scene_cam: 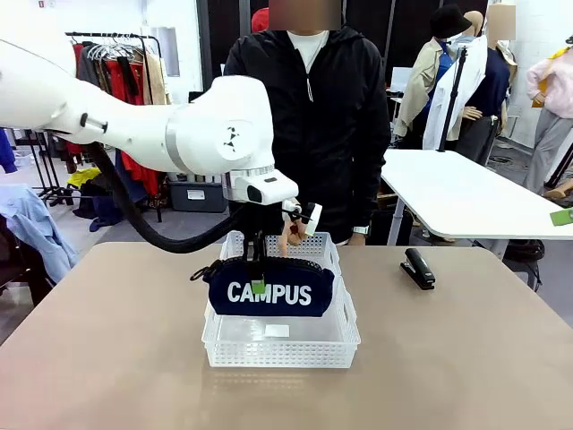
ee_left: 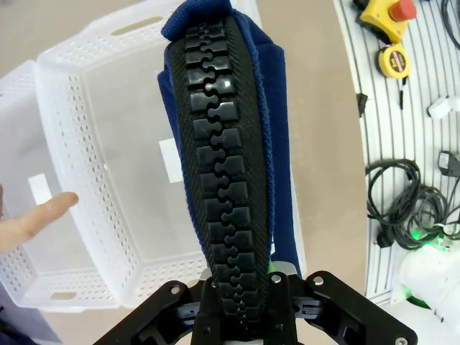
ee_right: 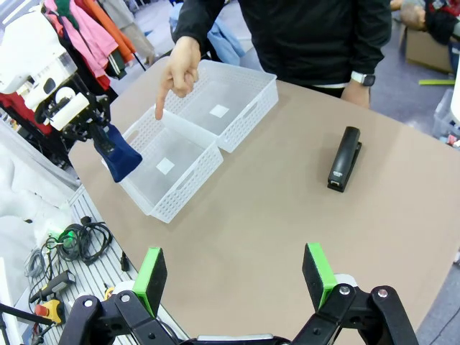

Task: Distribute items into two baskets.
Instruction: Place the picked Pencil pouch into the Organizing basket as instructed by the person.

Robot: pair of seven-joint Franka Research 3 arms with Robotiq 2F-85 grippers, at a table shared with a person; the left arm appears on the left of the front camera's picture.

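Note:
My left gripper (scene_cam: pixel 258 285) is shut on the top edge of the navy "CAMPUS" pouch (scene_cam: pixel 295 294), which hangs upright just above the near white basket (scene_cam: pixel 277 356). In the left wrist view the pouch's black zip (ee_left: pixel 215 144) runs up from my left gripper (ee_left: pixel 243 277). The far basket (scene_cam: pixel 315 244) touches the near one. The person's hand (ee_right: pixel 180 68) points a finger down where the two baskets (ee_right: pixel 188 188) (ee_right: pixel 251 111) meet. The black stapler (scene_cam: pixel 417 268) lies on the table to the right. My right gripper (ee_right: pixel 233 277) hovers open over the table's near edge, well short of the stapler (ee_right: pixel 344 158).
The person stands at the far side of the brown table (scene_cam: pixel 448 358). A white table (scene_cam: pixel 457 193) is at the back right. Beside the table edge lie cables (ee_left: pixel 402 201) and a yellow tape measure (ee_left: pixel 394 61).

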